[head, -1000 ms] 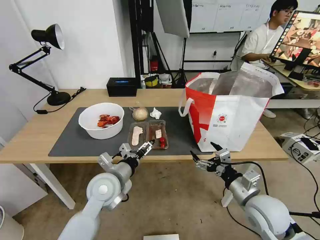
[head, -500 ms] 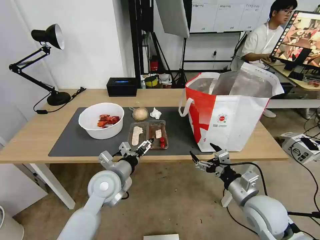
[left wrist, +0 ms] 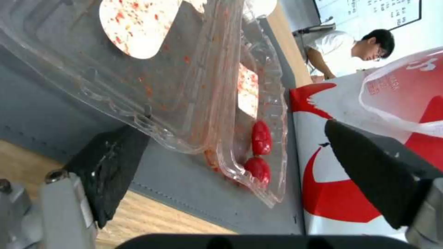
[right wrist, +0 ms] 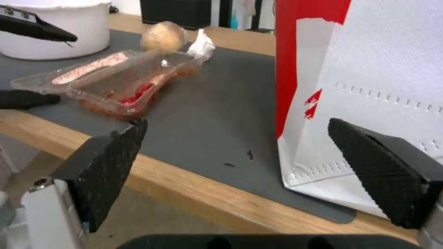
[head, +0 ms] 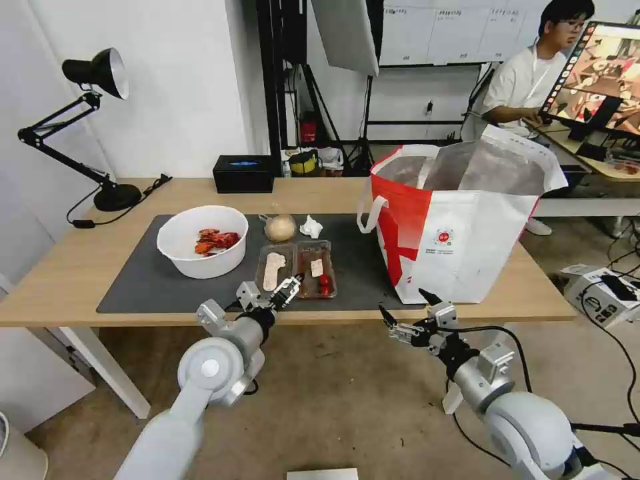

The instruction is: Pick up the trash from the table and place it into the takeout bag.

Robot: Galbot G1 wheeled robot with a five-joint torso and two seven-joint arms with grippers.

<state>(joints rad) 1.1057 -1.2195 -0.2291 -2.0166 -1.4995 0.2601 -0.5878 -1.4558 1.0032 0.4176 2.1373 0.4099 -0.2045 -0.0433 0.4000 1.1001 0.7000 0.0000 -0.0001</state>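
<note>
**Trash tray about to be gripped by left arm**

Trash sits on the worktop's (head: 73, 273) dark mat (head: 133, 283): a clear two-part tray (head: 297, 269), white bowl (head: 202, 241), tissue (head: 311, 227) and bagged lump (head: 280, 228). The left gripper (head: 288, 291), fingers spread apart and holding nothing, has crept forward over the last second and now brackets the tray's near edge. That suggests a grasp is close. The right gripper (head: 405, 312) waits with fingers released, above the worktop's front edge before the takeout bag (head: 460, 227).

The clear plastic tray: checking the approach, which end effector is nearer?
Left. The left end effector is at the clear plastic tray's near edge; the right end effector is above the table's front edge.
</note>
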